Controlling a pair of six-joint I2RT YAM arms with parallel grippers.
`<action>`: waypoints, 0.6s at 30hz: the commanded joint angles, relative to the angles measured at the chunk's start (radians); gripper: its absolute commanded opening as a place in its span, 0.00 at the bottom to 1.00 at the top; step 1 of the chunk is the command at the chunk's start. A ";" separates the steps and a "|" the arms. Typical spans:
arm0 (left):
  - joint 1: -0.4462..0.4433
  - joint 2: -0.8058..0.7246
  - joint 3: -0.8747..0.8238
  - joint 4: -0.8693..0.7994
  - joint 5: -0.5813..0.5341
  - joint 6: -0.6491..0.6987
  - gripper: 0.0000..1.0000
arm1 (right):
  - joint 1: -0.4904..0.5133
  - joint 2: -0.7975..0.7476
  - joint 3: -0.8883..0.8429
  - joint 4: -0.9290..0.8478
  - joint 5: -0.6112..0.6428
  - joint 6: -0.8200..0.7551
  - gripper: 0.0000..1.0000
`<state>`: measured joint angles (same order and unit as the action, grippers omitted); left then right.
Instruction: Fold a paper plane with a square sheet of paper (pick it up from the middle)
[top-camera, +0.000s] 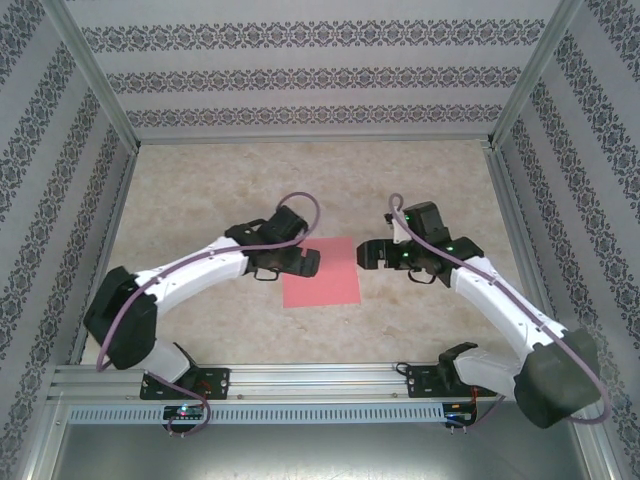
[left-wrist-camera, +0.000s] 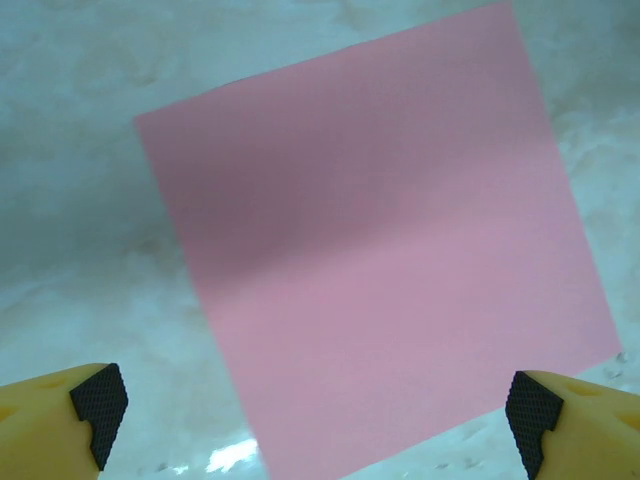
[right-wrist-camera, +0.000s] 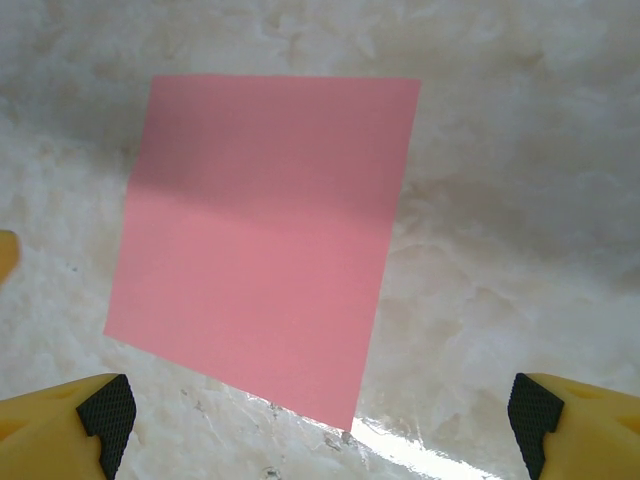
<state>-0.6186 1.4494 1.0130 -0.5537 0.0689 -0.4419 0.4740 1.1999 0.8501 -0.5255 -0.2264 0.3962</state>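
The square sheet of paper (top-camera: 321, 271) lies flat and unfolded on the marbled table (top-camera: 200, 190), about midway between the 2 arms. From the wrist cameras its surface looks smooth and creaseless, with all 4 edges straight and no corner lifted as far as I can tell. Only soft shadow crosses it. So none of the folding is done: there is no centre crease, no nose folds and no wings. The pick-up from the middle has not yet happened either, so the whole task lies ahead.

The left pincer (top-camera: 303, 262) hangs over the sheet's upper left edge, its jaws spread wide with nothing between them. In its own wrist view the black pads (left-wrist-camera: 98, 400) stand on either side of the paper below. The right pincer (top-camera: 368, 254) sits just beside the sheet's upper right corner, likewise released and empty. I judge the step in hand to be the approach for the grasp at the sheet's middle. With thin paper lying flat on the table, that looks like the awkward part.
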 joint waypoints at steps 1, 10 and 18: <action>0.084 -0.064 -0.051 0.058 0.112 0.082 1.00 | 0.077 0.049 0.058 -0.025 0.144 0.085 0.98; 0.284 -0.154 -0.185 0.127 0.263 0.079 1.00 | 0.243 0.263 0.188 -0.021 0.234 0.172 0.98; 0.340 -0.172 -0.221 0.123 0.277 0.061 1.00 | 0.317 0.484 0.337 -0.043 0.278 0.207 0.98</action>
<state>-0.2985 1.3018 0.8059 -0.4599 0.3260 -0.3843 0.7738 1.6428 1.1423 -0.5476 0.0025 0.5648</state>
